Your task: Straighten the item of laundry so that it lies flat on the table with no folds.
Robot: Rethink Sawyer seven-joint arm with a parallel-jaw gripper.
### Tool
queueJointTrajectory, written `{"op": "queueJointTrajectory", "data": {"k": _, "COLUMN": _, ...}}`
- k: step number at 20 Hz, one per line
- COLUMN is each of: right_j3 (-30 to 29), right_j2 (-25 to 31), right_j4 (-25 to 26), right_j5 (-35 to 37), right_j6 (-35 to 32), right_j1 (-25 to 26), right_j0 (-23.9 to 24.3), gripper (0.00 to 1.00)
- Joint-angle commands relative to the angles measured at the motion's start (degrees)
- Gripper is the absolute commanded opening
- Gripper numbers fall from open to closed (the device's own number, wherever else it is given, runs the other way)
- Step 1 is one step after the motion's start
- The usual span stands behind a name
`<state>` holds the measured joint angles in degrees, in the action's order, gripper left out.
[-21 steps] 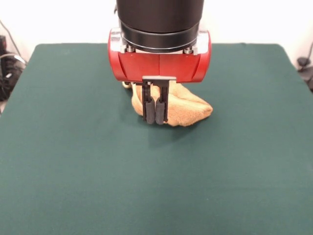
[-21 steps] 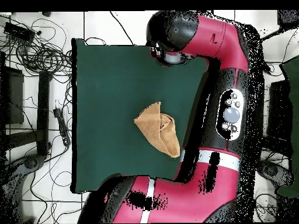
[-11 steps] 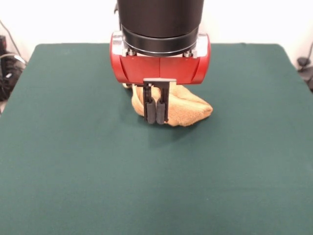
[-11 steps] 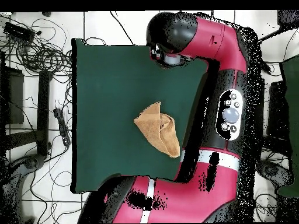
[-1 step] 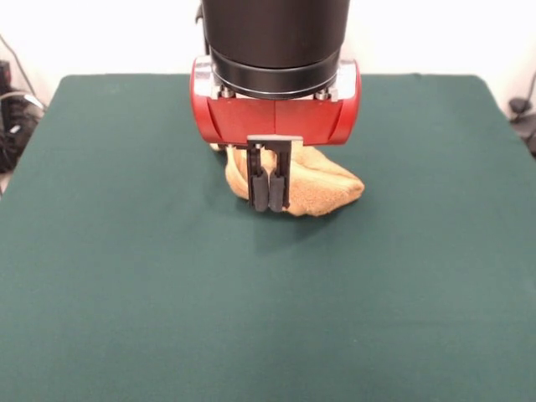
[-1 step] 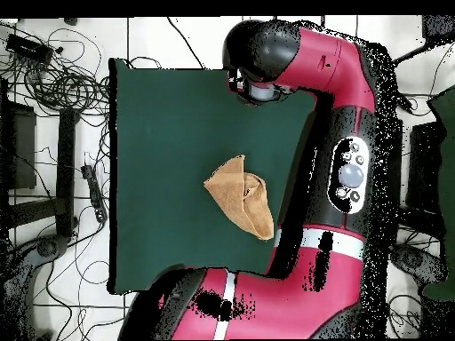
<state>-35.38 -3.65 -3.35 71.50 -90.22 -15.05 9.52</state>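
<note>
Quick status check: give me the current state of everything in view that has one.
Towel: folded over on itself, bunched into a rough triangle, not flat.
Gripper: shut, empty, hanging in front of the towel in the front view.
Table: green top, holds only the towel.

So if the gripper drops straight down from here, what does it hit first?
Probably the bare table, not the towel: in the overhead view the gripper hangs well clear of it.
</note>
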Motion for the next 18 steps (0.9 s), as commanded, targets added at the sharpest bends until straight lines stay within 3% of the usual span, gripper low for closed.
{"op": "queueJointTrajectory", "data": {"k": 1, "right_j3": -11.06, "right_j2": 3.03, "right_j4": -1.31, "right_j5": -2.32, "right_j6": -10.78, "right_j1": 0.01, "right_j0": -0.89, "gripper": 0.0}}
{"op": "queueJointTrajectory", "data": {"k": 18, "right_j3": -12.68, "right_j2": 2.95, "right_j4": -0.82, "right_j5": -2.9, "right_j6": -9.87, "right_j1": -0.97, "right_j0": -0.89, "gripper": 0.0}}
